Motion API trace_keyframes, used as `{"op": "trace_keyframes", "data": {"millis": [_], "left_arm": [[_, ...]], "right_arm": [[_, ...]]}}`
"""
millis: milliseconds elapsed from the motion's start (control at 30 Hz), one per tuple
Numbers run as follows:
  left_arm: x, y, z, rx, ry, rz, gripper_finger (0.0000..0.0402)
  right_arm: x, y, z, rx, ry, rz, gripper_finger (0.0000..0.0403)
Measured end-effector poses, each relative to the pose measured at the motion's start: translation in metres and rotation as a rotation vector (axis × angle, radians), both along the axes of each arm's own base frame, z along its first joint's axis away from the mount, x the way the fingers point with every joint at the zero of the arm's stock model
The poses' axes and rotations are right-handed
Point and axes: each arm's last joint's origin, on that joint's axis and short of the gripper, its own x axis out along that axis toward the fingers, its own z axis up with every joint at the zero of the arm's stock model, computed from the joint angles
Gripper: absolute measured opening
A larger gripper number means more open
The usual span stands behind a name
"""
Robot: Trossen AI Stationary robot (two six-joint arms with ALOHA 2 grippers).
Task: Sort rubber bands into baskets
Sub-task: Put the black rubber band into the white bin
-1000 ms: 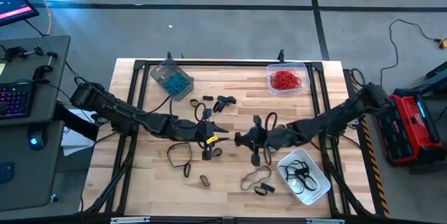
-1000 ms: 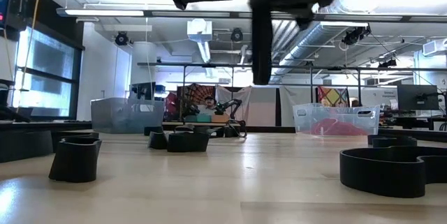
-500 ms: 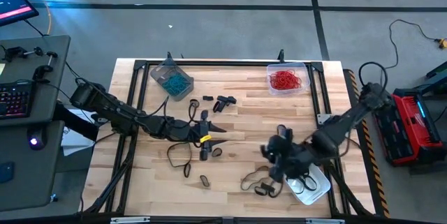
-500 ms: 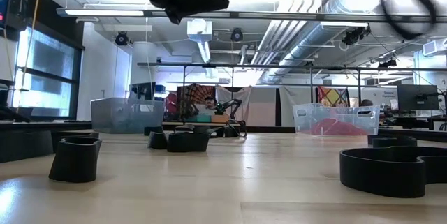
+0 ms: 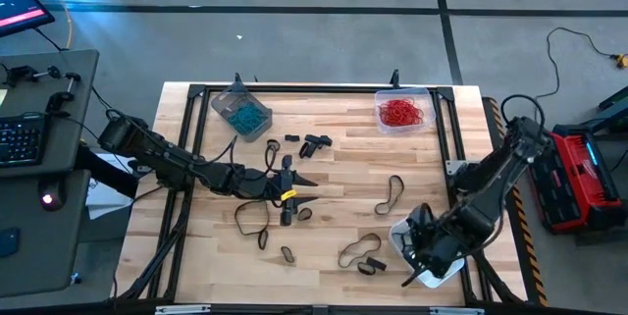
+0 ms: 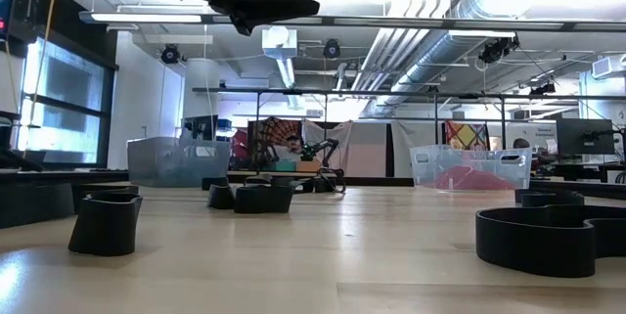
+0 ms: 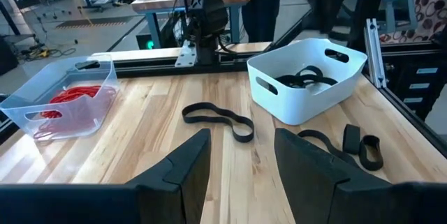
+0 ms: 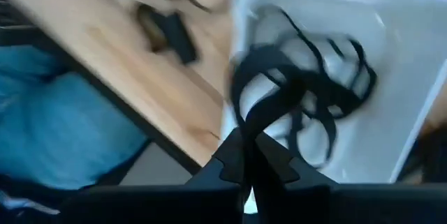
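Observation:
My right gripper [image 5: 424, 246] hangs over the whitish basket [image 5: 446, 261] at the near right and is shut on a black rubber band [image 8: 262, 77]. More black bands [image 8: 335, 105] lie in that basket. My left gripper [image 7: 241, 175] stands open above the table's middle, nothing between its fingers. A black band [image 5: 392, 192] lies flat on the wood ahead of it. A grey-tinted basket [image 5: 240, 111] with teal bands stands at the far left. A clear basket [image 5: 402, 111] with red bands stands at the far right. My right gripper pinches the black band between its two fingers, which point down from above. The pinched stretch [image 8: 250, 123] sits right at the fingertips. The rest of the loop hangs slack below them over the basket's inside. Whether its lower end touches the bands there, I cannot tell.
Loose black bands lie on the wood: a large loop [image 5: 253, 219], a small one [image 5: 287, 253], a tangle [image 5: 360, 251] near the front, short pieces [image 5: 316, 142] farther back. A black frame [image 5: 456, 158] runs around the table's edges.
My right gripper has swung from the table's middle toward the near right corner, tipping from level until it points down, and now hangs over the whitish basket with the black band. One black band stays on the wood where it was.

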Motion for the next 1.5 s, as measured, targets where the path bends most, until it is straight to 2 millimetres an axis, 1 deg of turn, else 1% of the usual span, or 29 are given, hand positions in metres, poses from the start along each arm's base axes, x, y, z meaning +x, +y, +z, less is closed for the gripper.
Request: {"op": "trace_keyframes", "data": {"millis": [133,300,400,500,600,733,867,1000,1100,1200,1300,1367,1500], "left_arm": [[0.0,0.0,0.0,0.0,0.001,0.0,0.0152],[0.0,0.0,0.0,0.0,0.0,0.0,0.0152],[0.0,0.0,0.0,0.0,0.001,0.001,0.0152],[0.0,0.0,0.0,0.0,0.0,0.001,0.0152],[0.0,0.0,0.0,-0.001,0.0,0.001,0.0152],[0.0,0.0,0.0,-0.001,0.001,0.001,0.0152],[0.0,0.0,0.0,0.001,0.007,0.002,0.0152],[-0.001,0.001,-0.004,0.032,0.04,-0.005,0.0151],[-0.001,0.0,-0.005,0.033,0.058,-0.006,0.0145],[-0.003,0.0,-0.008,0.026,0.049,-0.02,0.0132],[-0.008,0.002,-0.015,-0.003,0.006,-0.065,0.0116],[-0.012,0.005,-0.019,-0.031,-0.034,-0.082,0.0103],[-0.019,0.01,-0.027,-0.068,-0.066,-0.086,0.0078]], "right_arm": [[-0.003,-0.002,-0.032,0.042,0.1,-0.049,0.0],[-0.001,-0.008,-0.076,0.103,0.097,-0.062,0.0],[-0.004,-0.016,-0.098,0.096,0.107,-0.073,0.0],[-0.007,-0.019,-0.109,0.097,0.113,-0.067,0.0],[-0.008,-0.02,-0.111,0.093,0.108,-0.022,0.0003],[-0.004,-0.016,-0.103,0.099,0.07,0.041,0.0031],[0.001,-0.011,-0.088,0.083,0.02,0.098,0.0084],[0.009,-0.005,-0.059,0.071,-0.029,0.154,0.0139],[0.012,-0.004,-0.035,0.012,-0.081,0.186,0.0167],[0.013,-0.004,-0.011,-0.068,-0.135,0.227,0.0183],[0.015,-0.01,0.005,-0.173,-0.183,0.254,0.019],[0.019,-0.015,0.009,-0.211,-0.199,0.282,0.019],[0.037,-0.035,0.006,-0.265,-0.197,0.361,0.019]]}}
